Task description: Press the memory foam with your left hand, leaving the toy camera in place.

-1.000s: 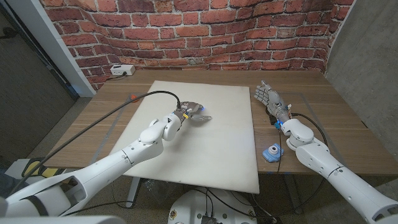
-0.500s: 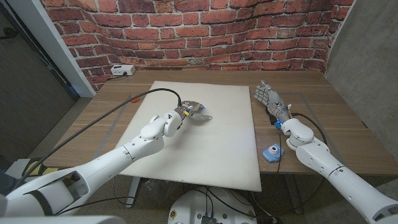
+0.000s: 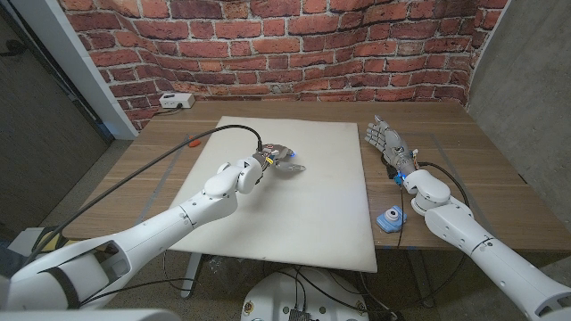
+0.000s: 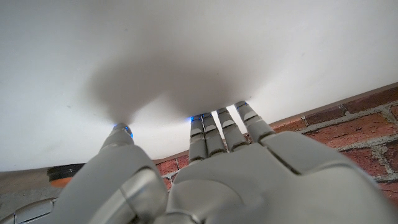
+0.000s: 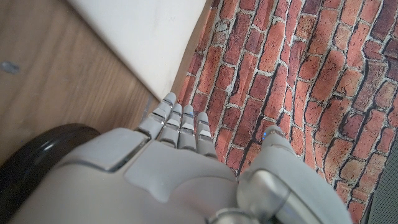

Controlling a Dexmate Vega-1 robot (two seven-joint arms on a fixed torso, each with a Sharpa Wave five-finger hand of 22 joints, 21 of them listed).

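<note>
I have my left hand (image 3: 278, 163) spread and empty with its fingertips on the white memory foam (image 3: 303, 223) mid-bench to press it, while my empty right hand (image 3: 385, 141) waits, fingers straight, beyond the toy camera (image 3: 389, 217) beside the foam.

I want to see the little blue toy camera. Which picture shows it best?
The head view. The toy camera sits whole on the wooden table, beside the foam and to the left of the right arm. I can't find it in either wrist view.
</note>
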